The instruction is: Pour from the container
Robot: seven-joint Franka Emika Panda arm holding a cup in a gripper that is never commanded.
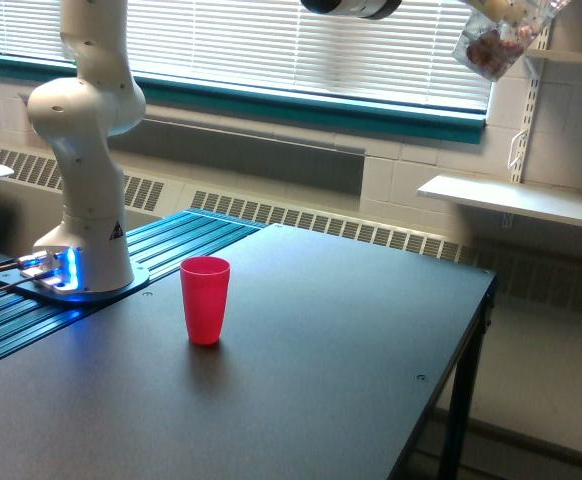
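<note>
Although most of the arm (86,150) stood in plain sight at the exterior view's left, its far end ran out of the top of the picture, and only a dark rounded part (351,6) showed at the top edge near the middle. The gripper itself could not be made out, so whether its fingers were spread or pressed together cannot be told.

The cup (501,40), clear and see-through, hung tilted in the upper corner at the exterior view's right, high above the table (321,380) and in front of the window blinds (301,50). Its top was cut off by the picture's edge. Some reddish-brown contents lay gathered in its lower end. What held the cup was out of sight above the frame; it sat well apart from the dark rounded part, toward the exterior view's right.

Below, a red tumbler (205,300) stood upright on the dark table, near the arm's base (81,280), which glowed blue on one side. The tumbler was far beneath the cup and off toward the exterior view's left of it. A white shelf (516,200) jutted from the wall under the cup.
</note>
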